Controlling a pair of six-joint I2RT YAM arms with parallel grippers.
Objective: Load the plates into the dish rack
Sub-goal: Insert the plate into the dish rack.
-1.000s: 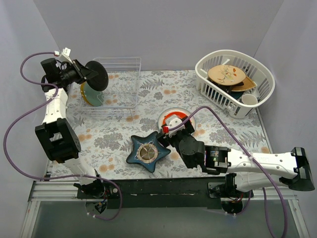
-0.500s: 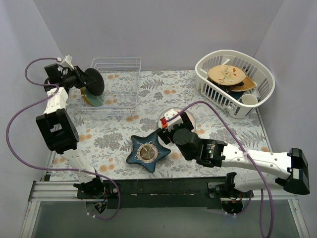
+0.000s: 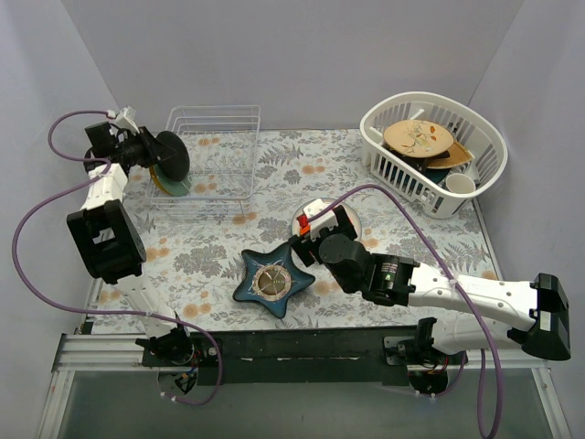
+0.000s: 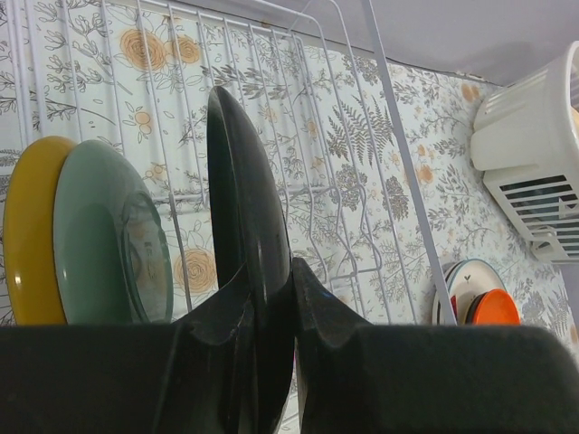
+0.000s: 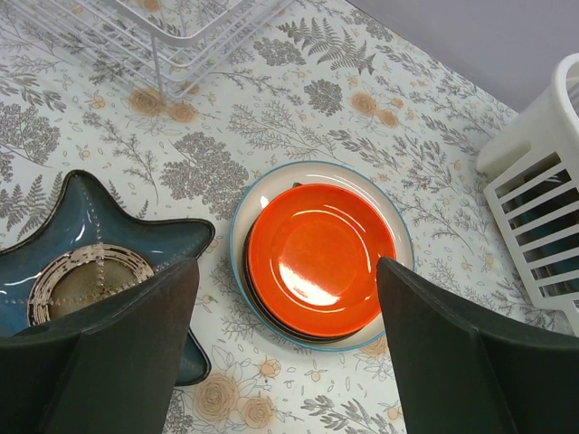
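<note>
Your left claw (image 4: 269, 289), clenched on a dark plate (image 4: 240, 181), neared the dish rack (image 3: 215, 151) for slotting; right claw (image 5: 287, 271), released, reached the orange plate (image 5: 321, 244).

plain lavender walls (image 3: 302, 55), floral-print tabletop (image 3: 183, 265), soft even light

Left wrist: the left gripper (image 4: 271, 271) fingers (image 4: 330, 312) hide the lower rim of the dark plate (image 4: 240, 199). It's edge-on to me, so I can't read its face. The yellow plate (image 4: 27, 226) is just inside the left edge, and the teal-green plate (image 4: 99, 235) has its bottom behind the gripper body. Right wrist: under the orange-red plate (image 5: 321, 249) I only get rims, count unclear. The star dish (image 5: 99, 240) and white basket (image 5: 543, 172) run out of frame. Top: the right gripper (image 3: 320, 222) covers most of the orange-red plate and what's under it.
</note>
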